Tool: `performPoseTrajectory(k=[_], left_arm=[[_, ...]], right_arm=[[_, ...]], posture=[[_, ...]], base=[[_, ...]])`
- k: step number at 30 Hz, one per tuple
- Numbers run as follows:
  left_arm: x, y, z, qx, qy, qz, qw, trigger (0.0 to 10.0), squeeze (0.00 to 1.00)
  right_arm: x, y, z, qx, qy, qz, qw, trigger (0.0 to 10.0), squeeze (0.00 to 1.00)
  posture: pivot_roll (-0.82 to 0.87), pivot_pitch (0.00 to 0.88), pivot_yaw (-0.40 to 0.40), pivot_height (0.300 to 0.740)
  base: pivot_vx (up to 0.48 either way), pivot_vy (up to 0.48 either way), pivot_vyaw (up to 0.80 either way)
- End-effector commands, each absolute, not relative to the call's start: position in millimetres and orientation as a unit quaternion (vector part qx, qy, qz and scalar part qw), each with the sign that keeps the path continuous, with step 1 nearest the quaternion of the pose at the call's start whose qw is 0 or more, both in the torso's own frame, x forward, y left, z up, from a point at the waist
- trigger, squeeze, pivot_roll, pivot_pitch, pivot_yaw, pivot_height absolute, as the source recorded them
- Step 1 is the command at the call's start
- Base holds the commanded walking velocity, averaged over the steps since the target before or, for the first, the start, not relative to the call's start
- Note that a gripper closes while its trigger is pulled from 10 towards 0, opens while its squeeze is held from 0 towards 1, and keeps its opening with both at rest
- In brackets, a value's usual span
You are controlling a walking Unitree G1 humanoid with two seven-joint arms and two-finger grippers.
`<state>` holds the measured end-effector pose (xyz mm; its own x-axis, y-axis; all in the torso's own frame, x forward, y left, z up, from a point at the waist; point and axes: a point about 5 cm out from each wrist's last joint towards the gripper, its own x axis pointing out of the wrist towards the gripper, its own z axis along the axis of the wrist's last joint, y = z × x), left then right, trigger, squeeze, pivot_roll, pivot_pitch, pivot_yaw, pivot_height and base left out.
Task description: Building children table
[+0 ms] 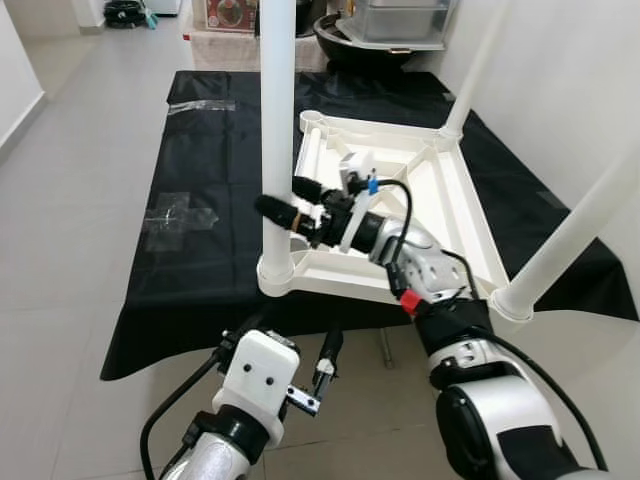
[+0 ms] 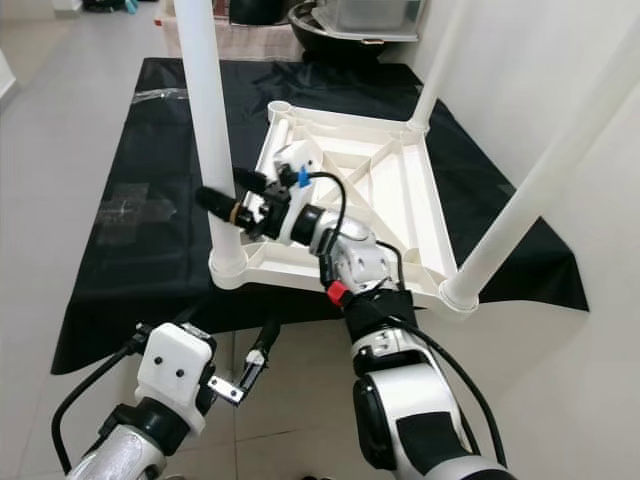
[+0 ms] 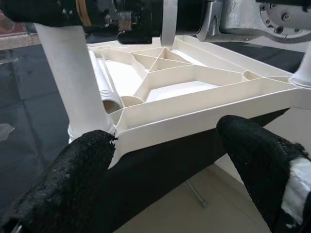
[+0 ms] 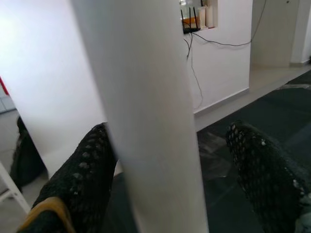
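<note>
The white plastic children's table (image 1: pixel 450 215) lies upside down on a black cloth (image 1: pixel 205 250). Three white legs stand in its corner sockets: near left (image 1: pixel 277 120), far right (image 1: pixel 478 70) and near right (image 1: pixel 580 225). A loose threaded leg (image 3: pixel 103 82) lies inside the frame along its left side. My right gripper (image 1: pixel 287 200) is open and straddles the near-left leg above its socket; one finger (image 4: pixel 82 170) touches the leg, the other (image 4: pixel 265 165) stands off it. My left gripper (image 3: pixel 165 138) is open and low, in front of the table's near rim, holding nothing.
The cloth is draped over a raised work table on grey floor tiles (image 1: pixel 70 220) and has clear tape patches (image 1: pixel 175 215) on its left half. A white wall (image 1: pixel 560 80) runs close along the right. A dark bowl (image 1: pixel 345 40) and a clear bin (image 1: pixel 400 18) stand beyond the far end.
</note>
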<state>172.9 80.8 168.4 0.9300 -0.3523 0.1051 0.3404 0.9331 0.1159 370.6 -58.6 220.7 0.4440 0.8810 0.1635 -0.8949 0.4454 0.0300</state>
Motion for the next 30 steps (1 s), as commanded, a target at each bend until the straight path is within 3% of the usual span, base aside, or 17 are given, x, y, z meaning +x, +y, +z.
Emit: performPoseTrajectory(k=[1, 13, 14, 15, 16, 21, 24, 25, 27, 29, 30], left_arm=[[172, 79, 168, 0.047, -0.060, -0.178, 0.981, 10.0, 0.00], [170, 78, 170, 0.045, -0.061, -0.177, 0.981, 10.0, 0.00], [170, 78, 170, 0.044, -0.061, -0.177, 0.981, 10.0, 0.00], [170, 78, 170, 0.044, -0.061, -0.177, 0.981, 10.0, 0.00], [170, 78, 171, 0.044, -0.062, -0.175, 0.982, 10.0, 0.00], [171, 78, 171, 0.043, -0.062, -0.174, 0.982, 10.0, 0.00], [171, 79, 171, 0.044, -0.062, -0.173, 0.982, 10.0, 0.00], [171, 79, 171, 0.044, -0.062, -0.173, 0.982, 10.0, 0.00], [172, 79, 171, 0.044, -0.062, -0.172, 0.982, 10.0, 0.00], [172, 79, 171, 0.044, -0.062, -0.172, 0.982, 10.0, 0.00], [172, 79, 171, 0.044, -0.061, -0.172, 0.982, 10.0, 0.00]], right_arm=[[373, -55, 219, 0.045, -0.061, 0.511, 0.856, 10.0, 0.00], [377, -39, 227, 0.041, -0.076, 0.500, 0.862, 10.0, 0.00], [377, -39, 227, 0.043, -0.077, 0.499, 0.862, 2.5, 0.00], [377, -39, 227, 0.043, -0.077, 0.499, 0.862, 2.5, 0.00], [378, -39, 228, 0.045, -0.078, 0.490, 0.867, 0.0, 0.00], [391, -51, 228, 0.039, -0.074, 0.391, 0.917, 0.0, 0.00], [403, -72, 225, 0.026, -0.057, 0.243, 0.968, 0.0, 0.00], [403, -72, 225, 0.026, -0.057, 0.243, 0.968, 0.0, 0.00], [410, -93, 220, 0.034, -0.038, 0.111, 0.992, 0.0, 0.00], [410, -93, 220, 0.034, -0.038, 0.111, 0.992, 0.0, 0.00], [410, -105, 217, 0.034, -0.032, 0.045, 0.998, 0.0, 0.00]], posture=[[0.17, 0.113, -0.104, 0.740], [0.17, 0.132, -0.109, 0.740], [0.17, 0.132, -0.109, 0.740], [0.17, 0.132, -0.109, 0.740], [0.17, 0.135, -0.110, 0.740], [0.16, 0.147, -0.111, 0.740], [0.16, 0.147, -0.110, 0.740], [0.16, 0.147, -0.110, 0.740], [0.16, 0.147, -0.110, 0.740], [0.16, 0.147, -0.110, 0.740], [0.16, 0.149, -0.107, 0.740]], base=[[0.000, 0.000, 0.00], [0.000, 0.000, 0.00], [0.000, 0.000, 0.00], [0.000, 0.000, 0.00], [0.000, 0.000, 0.00], [0.000, 0.000, 0.00], [0.000, 0.000, 0.00], [0.000, 0.000, 0.00], [0.000, 0.000, 0.00], [0.000, 0.000, 0.00], [0.000, 0.000, 0.00]])
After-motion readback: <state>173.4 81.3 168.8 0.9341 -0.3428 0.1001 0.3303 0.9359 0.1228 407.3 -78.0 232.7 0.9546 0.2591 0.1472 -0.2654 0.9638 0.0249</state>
